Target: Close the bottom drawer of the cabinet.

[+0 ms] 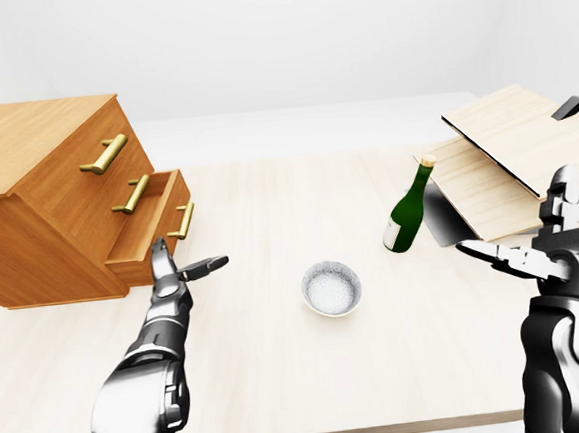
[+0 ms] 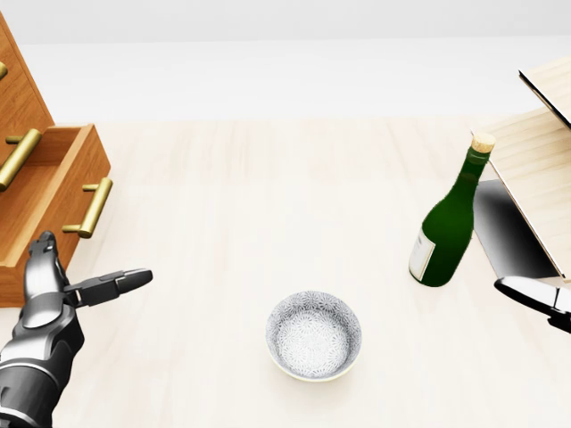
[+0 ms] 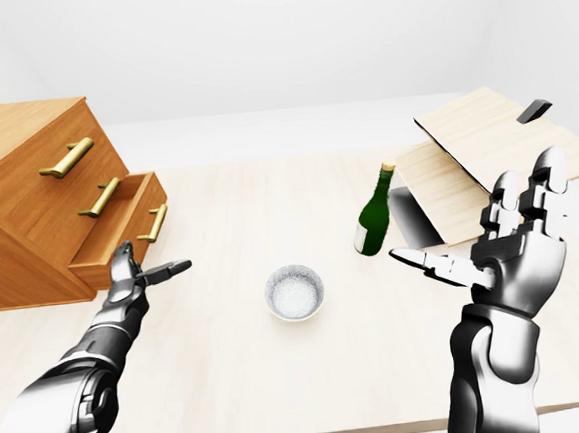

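Pale wood table [image 1: 282, 378], oak cabinet [image 1: 47, 195] bottom drawer [image 1: 155, 222] out, metallic left hand [image 1: 178, 270] and right hand [image 3: 502, 245] splayed.

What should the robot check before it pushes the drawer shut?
1. Bottom drawer pulled out and needing a push: ok, it sticks out of the cabinet.
2. Left hand near the drawer: ok, it is just below the drawer's face, fingers open, not touching yet.
3. Left hand empty: ok.
4. Anything between hand and drawer: ok, only bare table shows there.
5. Bowl and bottle out of the way: ok, both stand to the right of the hand.
6. Right hand clear of things: ok, it hangs open above the table.
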